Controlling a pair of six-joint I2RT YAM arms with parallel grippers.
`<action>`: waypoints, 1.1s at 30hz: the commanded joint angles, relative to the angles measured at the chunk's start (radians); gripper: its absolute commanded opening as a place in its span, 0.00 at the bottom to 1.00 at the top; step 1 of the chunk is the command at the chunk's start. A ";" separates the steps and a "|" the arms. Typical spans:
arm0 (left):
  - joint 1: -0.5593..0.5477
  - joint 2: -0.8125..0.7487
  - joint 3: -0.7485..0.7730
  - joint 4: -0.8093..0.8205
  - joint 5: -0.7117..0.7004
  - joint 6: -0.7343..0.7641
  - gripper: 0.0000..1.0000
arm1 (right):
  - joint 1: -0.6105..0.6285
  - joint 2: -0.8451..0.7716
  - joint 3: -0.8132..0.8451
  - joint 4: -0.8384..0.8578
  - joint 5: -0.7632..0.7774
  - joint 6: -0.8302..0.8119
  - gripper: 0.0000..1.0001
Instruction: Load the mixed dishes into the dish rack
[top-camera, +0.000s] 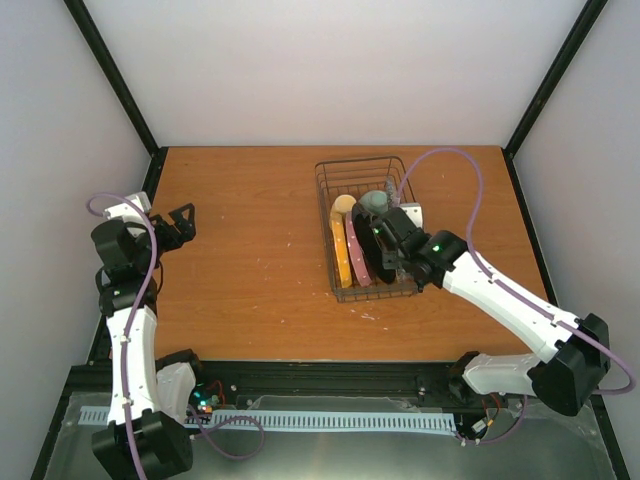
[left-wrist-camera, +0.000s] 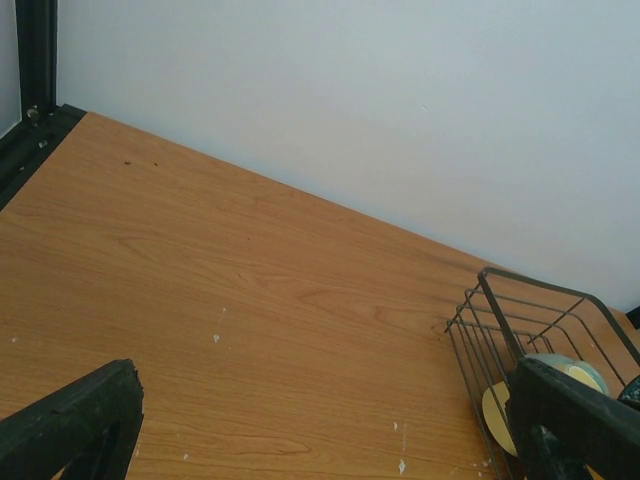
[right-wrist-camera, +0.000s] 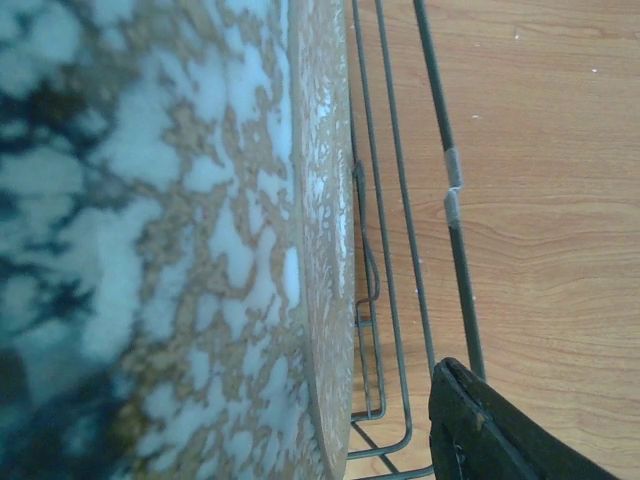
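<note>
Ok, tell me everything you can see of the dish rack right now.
The dish rack is a rectangular basket of thin dark wire with raised sides, sitting flat on the wooden table, right of centre. Inside, the orange-yellow plate and maroon-pink plate stand on edge, the pale green bowl behind them. The right gripper reaches in beside the grey speckled plate, close to its side wires.

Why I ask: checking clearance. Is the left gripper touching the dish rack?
Apart. The top external view shows the left gripper far to the left, with a wide stretch of table between it and the dish rack.
</note>
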 joint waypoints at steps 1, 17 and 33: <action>-0.004 -0.015 0.049 -0.002 -0.006 0.011 1.00 | -0.022 -0.031 0.018 -0.005 0.041 0.002 0.58; -0.005 -0.018 0.051 -0.010 -0.018 0.017 1.00 | -0.070 -0.036 0.003 -0.004 0.035 -0.019 0.60; -0.004 -0.022 0.051 -0.002 -0.011 0.003 1.00 | -0.166 -0.127 -0.014 -0.022 0.038 -0.057 0.70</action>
